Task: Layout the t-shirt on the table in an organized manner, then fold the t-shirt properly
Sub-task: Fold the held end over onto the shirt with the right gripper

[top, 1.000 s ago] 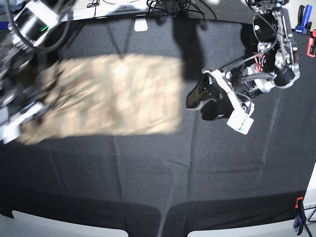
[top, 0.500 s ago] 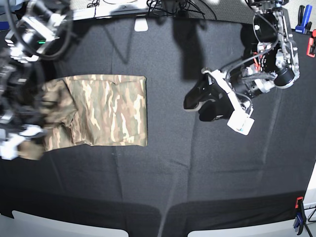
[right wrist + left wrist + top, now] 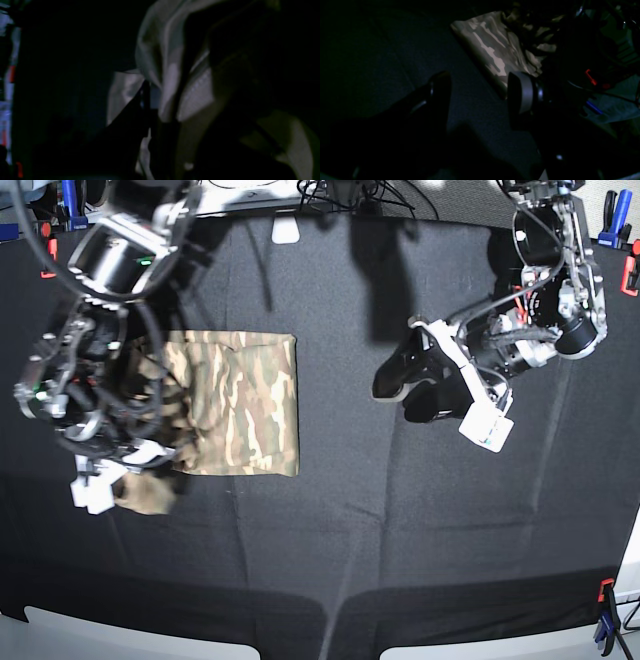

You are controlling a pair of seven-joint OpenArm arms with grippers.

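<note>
Black cloth covered the wide table (image 3: pixel 400 540). At nine o'clock lay the folded tan camouflage fabric t-shirt (image 3: pixel 235 400), its edge pinched in the right gripper (image 3: pixel 125 465); at three o'clock, the left gripper (image 3: pixel 405 385) hovered, fingers spread, empty.

Left claw (image 3: pixel 408 392) hangs with jaws spread; right claw (image 3: pixel 128 465) pinched closed, arm bent low.

The t-shirt (image 3: pixel 240 402) lies on the tabletop (image 3: pixel 330 530), left of centre in the base view. The right gripper (image 3: pixel 120 470) sits at its left edge; the left gripper (image 3: pixel 405 392) hangs well apart, rightward.
</note>
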